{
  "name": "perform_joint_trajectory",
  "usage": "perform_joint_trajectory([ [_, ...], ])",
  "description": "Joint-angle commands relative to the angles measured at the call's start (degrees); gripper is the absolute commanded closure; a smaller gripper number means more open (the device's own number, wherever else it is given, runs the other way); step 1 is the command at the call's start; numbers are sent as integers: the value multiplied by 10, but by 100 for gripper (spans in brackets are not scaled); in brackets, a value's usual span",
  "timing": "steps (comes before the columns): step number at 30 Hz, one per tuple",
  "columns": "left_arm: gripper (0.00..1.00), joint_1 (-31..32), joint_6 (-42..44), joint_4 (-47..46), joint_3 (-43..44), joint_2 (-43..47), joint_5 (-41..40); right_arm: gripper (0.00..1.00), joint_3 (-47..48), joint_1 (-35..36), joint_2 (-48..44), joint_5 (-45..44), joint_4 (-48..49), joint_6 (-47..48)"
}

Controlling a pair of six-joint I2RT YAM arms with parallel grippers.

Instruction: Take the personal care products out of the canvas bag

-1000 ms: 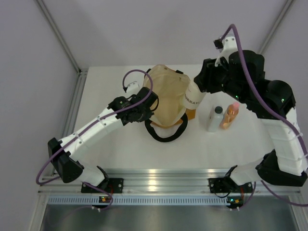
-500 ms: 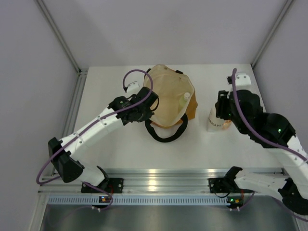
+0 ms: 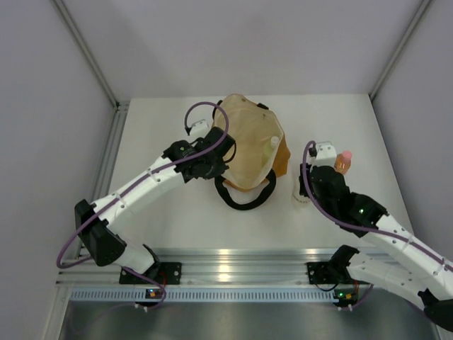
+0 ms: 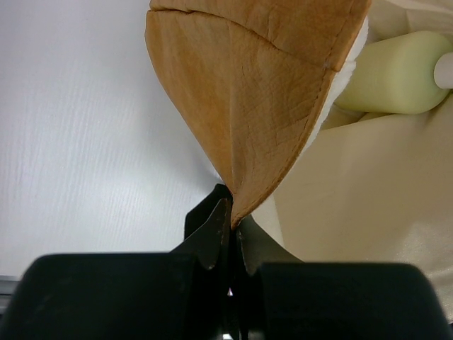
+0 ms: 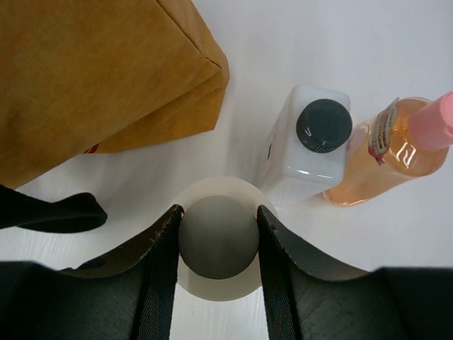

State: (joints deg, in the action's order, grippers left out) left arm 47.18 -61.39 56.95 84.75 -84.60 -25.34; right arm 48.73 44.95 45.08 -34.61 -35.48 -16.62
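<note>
– White surface (image 3: 148, 127), with a mustard canvas bag (image 3: 248, 152) open at its middle. What holds the bag?

– The left end effector (image 4: 230, 212). Its fingers are pinched together on the bag's rim, lifting one side so that the mouth gapes and the cream lining shows.

– What is left inside?

– One item is visible: the yellow-green bottle (image 4: 396, 74), lying on its side against the lining. Whether anything lies beneath the folds cannot be told.

– And outside?

– Three items, grouped on the surface to the right of the bag. The orange bottle (image 5: 379, 159), pink-capped, stands farthest from the bag. The white bottle (image 5: 304, 159), dark-capped, stands against its side. The jar (image 5: 216, 289) sits nearest the arm, just beside the white bottle. The right end effector (image 5: 216, 230) is clamped on the jar's grey top, one finger on each side. The jar appears to rest on the surface, though contact underneath is hidden.

– How far along, then?

– By this reading, three of the four products are out. The jar awaits release. After that, only the yellow-green bottle needs fetching through the held-open mouth.
</note>
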Motion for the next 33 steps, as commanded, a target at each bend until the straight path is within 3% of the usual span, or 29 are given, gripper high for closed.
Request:
perform_joint_trajectory([
  [1,100,-3,5,-15,15,-1,0,100,-15,0,-29,-5,192,8],
  [9,100,-3,6,-14,9,7,-1,100,-58,-50,30,69,223,-28],
  [21,100,-3,1,-15,2,14,-1,100,-113,-65,50,84,270,-32],
  [22,100,-3,0,-14,1,14,-1,97,-115,-65,52,86,269,-34],
  [23,100,-3,0,-14,1,15,-1,84,-116,-64,53,87,268,-40],
  [25,100,-3,-1,-15,1,15,-1,74,-116,-65,56,93,267,-42],
  [28,100,-3,-2,-16,-1,15,-1,49,-111,-65,59,91,262,-44],
  [33,100,-3,1,-17,1,13,1,38,-67,-65,67,82,221,-37],
])
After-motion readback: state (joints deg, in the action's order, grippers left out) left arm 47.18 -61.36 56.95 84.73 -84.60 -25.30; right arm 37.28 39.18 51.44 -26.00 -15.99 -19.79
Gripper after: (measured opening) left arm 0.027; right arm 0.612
